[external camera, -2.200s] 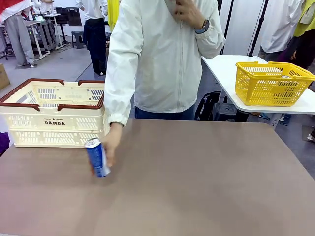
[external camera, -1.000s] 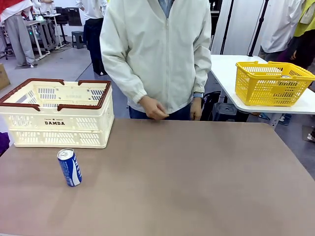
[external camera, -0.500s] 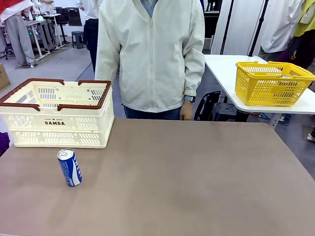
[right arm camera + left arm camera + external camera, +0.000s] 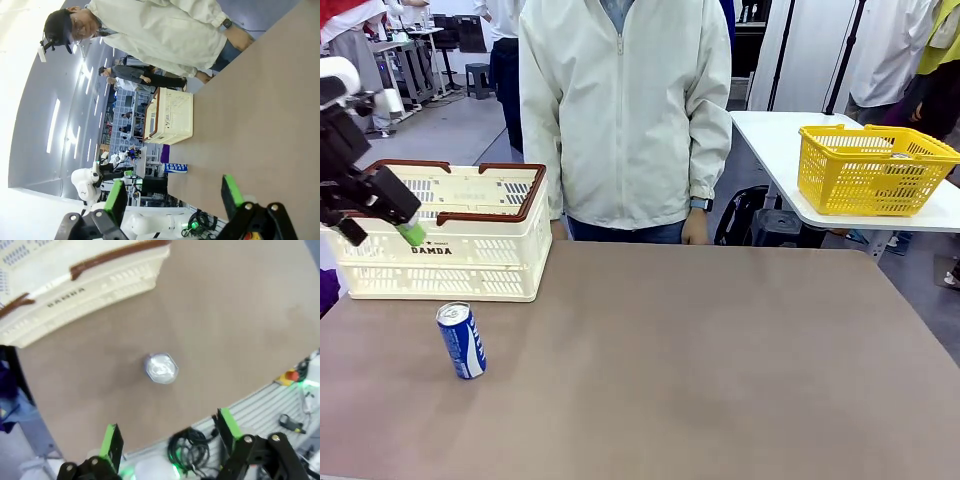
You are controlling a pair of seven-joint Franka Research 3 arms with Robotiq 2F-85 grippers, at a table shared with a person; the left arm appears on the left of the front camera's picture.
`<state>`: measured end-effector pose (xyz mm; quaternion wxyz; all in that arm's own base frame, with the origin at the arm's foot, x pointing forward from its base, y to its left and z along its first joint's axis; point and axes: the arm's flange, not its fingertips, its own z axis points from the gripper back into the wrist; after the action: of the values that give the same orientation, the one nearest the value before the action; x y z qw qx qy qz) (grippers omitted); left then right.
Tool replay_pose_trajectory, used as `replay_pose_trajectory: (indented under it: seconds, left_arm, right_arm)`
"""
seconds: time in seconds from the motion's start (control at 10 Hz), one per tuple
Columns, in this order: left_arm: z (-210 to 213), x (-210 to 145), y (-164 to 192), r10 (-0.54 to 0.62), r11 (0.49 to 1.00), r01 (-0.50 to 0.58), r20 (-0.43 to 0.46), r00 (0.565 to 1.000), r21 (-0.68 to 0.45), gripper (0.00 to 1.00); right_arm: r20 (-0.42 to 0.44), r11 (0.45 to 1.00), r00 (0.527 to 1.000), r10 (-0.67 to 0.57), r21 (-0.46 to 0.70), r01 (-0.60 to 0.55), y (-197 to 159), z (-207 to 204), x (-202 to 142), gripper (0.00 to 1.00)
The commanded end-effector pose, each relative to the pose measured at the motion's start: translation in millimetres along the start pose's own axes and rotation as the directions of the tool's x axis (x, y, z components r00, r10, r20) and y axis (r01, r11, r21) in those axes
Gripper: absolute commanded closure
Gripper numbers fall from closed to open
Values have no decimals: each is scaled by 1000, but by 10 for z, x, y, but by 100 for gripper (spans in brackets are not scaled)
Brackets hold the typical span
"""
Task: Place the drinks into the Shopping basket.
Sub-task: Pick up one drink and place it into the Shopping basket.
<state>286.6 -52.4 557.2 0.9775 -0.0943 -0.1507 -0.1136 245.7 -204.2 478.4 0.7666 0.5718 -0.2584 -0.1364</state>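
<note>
On counter (image 4: 740, 350) near basket (image 4: 470, 262): blue can (image 4: 461, 341) stood upright | left jaws spread wide, raised by basket | right jaws spread wide, nothing gripped

"DAMDA" is printed in dark letters on the near side of the Shopping basket (image 4: 460, 262), at the left of the front view. "POCARI SWEAT" stands in white on the blue can (image 4: 174, 167).

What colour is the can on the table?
The can is blue with white markings and a silver top; the front view shows it best.
</note>
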Motion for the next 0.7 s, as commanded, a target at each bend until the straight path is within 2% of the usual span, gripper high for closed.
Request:
replay_pose_trajectory:
  seconds: [0.0,0.2,0.3,0.4,0.6]
  left_arm:
    - [42,-80,-54,5,1000,-5,-21,1000,-20,0]
    - [-11,15,33,-6,1000,6,-3,1000,-5,0]
    - [-154,33,30,35,999,-35,32,999,9,0]
    - [-389,-14,8,51,998,-52,27,998,38,0]
    - [-967,-144,-9,41,998,-38,-57,998,51,0]
  right_arm:
    - [-5,1000,1000,24,1,-24,1,22,18,0]
    - [-5,1000,1000,24,1,-24,1,22,18,0]
    - [-5,1000,1000,24,1,-24,1,22,18,0]
    - [-5,1000,1000,24,1,-24,1,22,18,0]
    - [-5,1000,1000,24,1,-24,1,22,18,0]
